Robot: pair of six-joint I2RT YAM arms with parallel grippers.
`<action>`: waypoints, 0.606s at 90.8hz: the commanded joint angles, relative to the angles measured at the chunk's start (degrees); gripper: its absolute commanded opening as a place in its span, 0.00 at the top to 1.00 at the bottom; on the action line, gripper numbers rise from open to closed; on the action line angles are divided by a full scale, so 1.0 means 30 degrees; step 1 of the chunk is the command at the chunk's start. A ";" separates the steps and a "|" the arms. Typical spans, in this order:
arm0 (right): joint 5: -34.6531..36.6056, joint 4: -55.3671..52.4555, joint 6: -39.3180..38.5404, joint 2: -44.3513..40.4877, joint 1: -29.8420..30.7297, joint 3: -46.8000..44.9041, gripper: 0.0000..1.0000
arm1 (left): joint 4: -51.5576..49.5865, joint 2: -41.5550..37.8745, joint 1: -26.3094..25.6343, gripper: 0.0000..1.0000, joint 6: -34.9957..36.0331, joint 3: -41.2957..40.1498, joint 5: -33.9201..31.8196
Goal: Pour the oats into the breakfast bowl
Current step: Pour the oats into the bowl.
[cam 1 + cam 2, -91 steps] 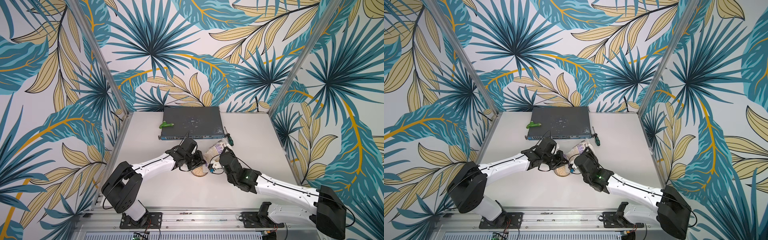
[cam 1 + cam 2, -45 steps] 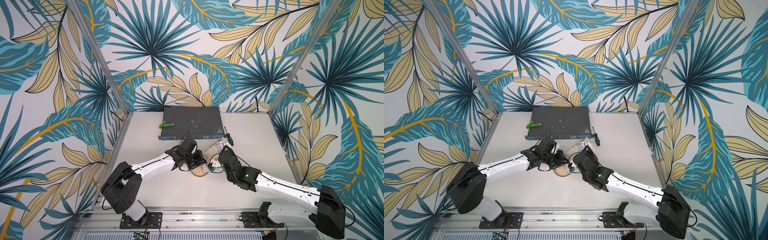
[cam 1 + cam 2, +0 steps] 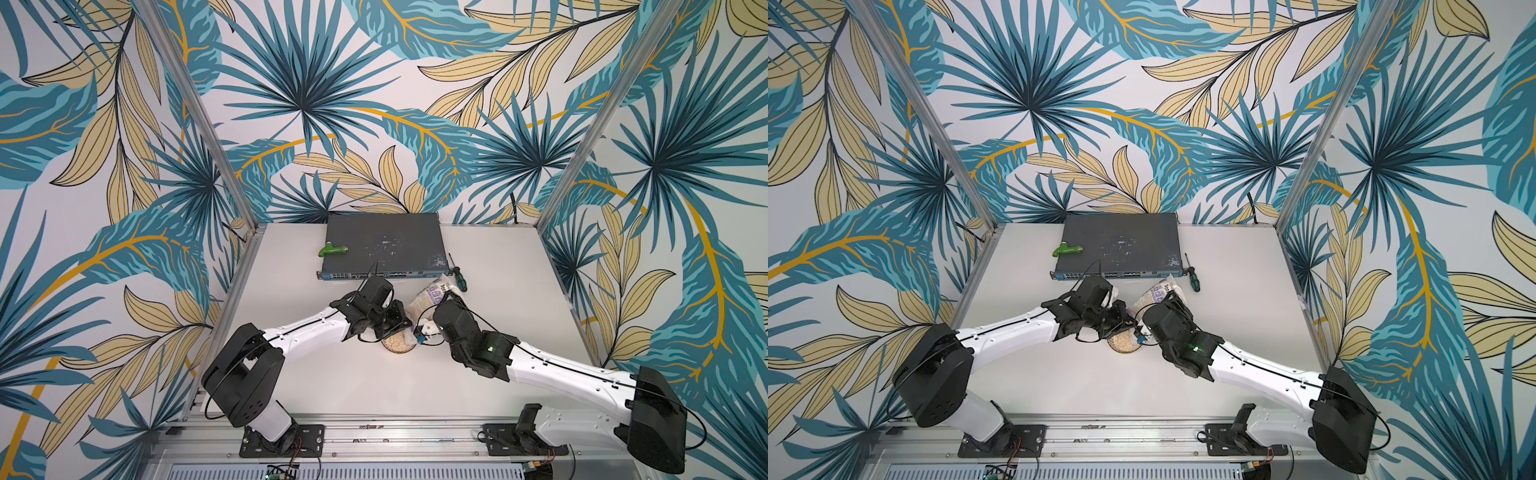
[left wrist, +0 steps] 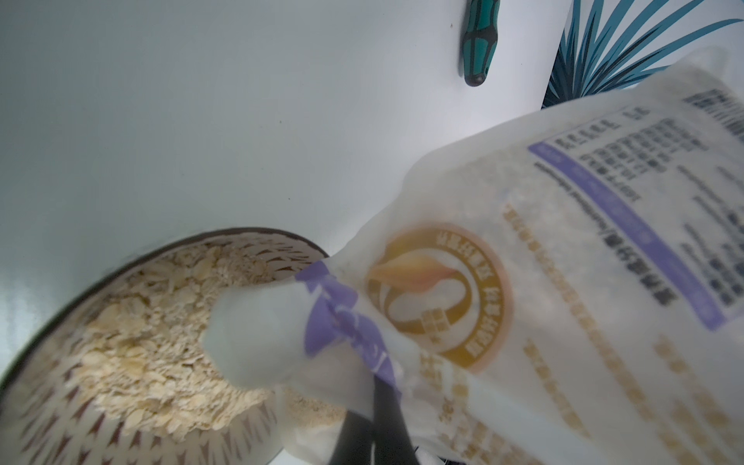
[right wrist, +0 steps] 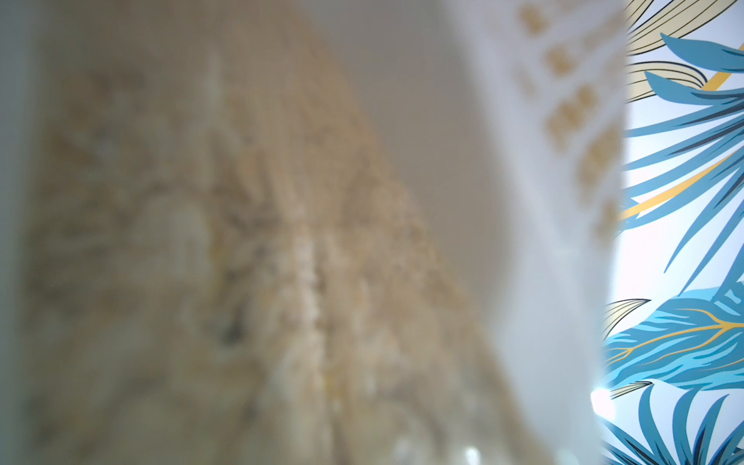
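Oats (image 3: 397,345) lie heaped in the bowl (image 3: 399,354) in both top views, directly beneath the left fingers (image 3: 398,322). The bag (image 3: 434,296) slants down between them and the right fingers (image 3: 422,332), which seem to clasp its body, though their tips are hidden. Left wrist view: the left fingers are closed on the film at the bag's mouth, which hangs over the heap. Right wrist view: only blurred bag, pressed close. To my eye, more tilt would overtop the bowl and scatter flakes across the surface (image 3: 332,386). A slipping pinch would swing the mouth past the rim.
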 commanded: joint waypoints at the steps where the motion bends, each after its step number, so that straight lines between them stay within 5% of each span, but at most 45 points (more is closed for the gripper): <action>1: 0.1633 0.5135 0.1020 -0.1129 0.0226 0.2256 1.00 | -0.3341 0.0939 0.0681 1.00 0.0135 -0.1160 -0.3008; 55: 0.1875 0.5012 0.1239 -0.2597 0.0207 0.1299 1.00 | -0.3216 0.0123 0.0681 1.00 -0.0006 -0.1069 -0.3086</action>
